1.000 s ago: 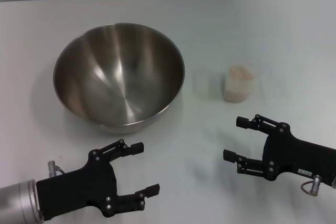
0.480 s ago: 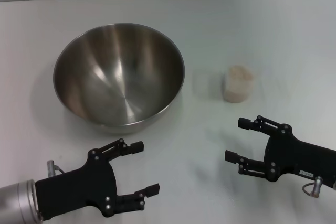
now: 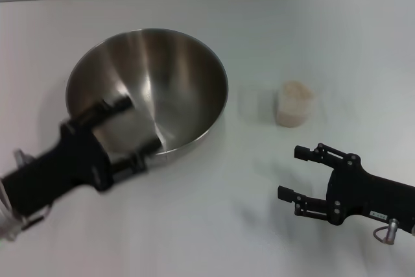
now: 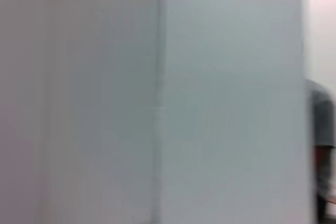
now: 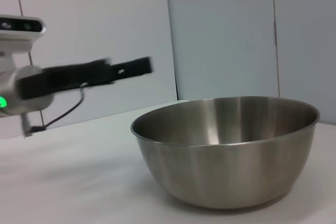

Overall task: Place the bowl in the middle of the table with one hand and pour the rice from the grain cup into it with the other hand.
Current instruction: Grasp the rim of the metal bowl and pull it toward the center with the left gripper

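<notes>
The steel bowl (image 3: 170, 69) stands left of centre on the white table (image 3: 214, 231); it also shows at the lower right of the right wrist view (image 5: 226, 150). My left gripper (image 3: 133, 128) hovers open at the bowl's near-left rim. One finger (image 5: 128, 67) is over the inside and the other by the outer edge, and contact cannot be made out. The right wrist view shows it raised beside the bowl. The grain cup (image 3: 293, 107), filled with rice (image 3: 295, 90), stands right of the bowl. My right gripper (image 3: 290, 173) rests open near the table's front right, short of the cup.
A pale panelled wall (image 5: 220, 30) lies behind the table, and the left wrist view shows that wall, with a blurred figure at the right edge. Bare tabletop separates the bowl from the cup.
My left arm has swung up and forward from the front-left corner to the bowl's near rim. The right gripper, the bowl and the cup stay in place.
</notes>
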Robot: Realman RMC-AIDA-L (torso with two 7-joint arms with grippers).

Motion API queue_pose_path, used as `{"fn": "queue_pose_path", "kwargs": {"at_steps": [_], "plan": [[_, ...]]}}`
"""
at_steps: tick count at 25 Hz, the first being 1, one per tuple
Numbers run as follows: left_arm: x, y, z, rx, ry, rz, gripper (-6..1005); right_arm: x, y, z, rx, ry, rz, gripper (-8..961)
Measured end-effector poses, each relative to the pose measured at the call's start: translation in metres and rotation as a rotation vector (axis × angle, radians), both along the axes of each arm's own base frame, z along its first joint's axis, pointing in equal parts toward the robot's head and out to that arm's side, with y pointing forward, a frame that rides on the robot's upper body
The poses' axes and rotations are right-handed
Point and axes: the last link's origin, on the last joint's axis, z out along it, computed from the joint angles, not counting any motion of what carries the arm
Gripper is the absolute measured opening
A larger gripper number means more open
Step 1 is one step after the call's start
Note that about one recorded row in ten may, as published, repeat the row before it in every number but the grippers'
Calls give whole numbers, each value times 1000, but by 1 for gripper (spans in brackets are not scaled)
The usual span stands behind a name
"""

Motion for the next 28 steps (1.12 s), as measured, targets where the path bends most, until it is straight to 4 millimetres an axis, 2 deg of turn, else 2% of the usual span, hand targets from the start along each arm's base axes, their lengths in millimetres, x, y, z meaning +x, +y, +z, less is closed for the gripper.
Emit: {"fn": "queue_pose_path", "kwargs": {"at_steps": [1, 2, 4, 6, 7, 8, 12, 23, 28], "plan": [[0, 0, 0, 0, 0, 0, 832, 0, 0, 0, 0, 0, 0, 817], [-5, 15, 6, 75, -2, 79, 831, 0, 0, 0, 0, 1, 1, 817], [-7, 22, 8, 107, -1, 112, 830, -1, 0, 0, 0, 1, 2, 817], [-12, 37, 14, 174, 2, 184, 828, -1, 1, 0, -1, 1, 4, 816], [-16, 51, 19, 228, 2, 250, 827, -2, 1, -1, -2, 2, 6, 816], [-16, 51, 19, 228, 2, 250, 827, -2, 1, -1, -2, 2, 6, 816], [-16, 75, 26, 283, 18, 313, 824, -3, 2, -1, -3, 3, 9, 815], [-10, 90, 29, 275, 57, 298, 815, -4, 5, 0, 5, 7, 10, 813], [-9, 105, 43, 176, 63, 326, 811, -4, 6, 0, 6, 6, 12, 812]]}}
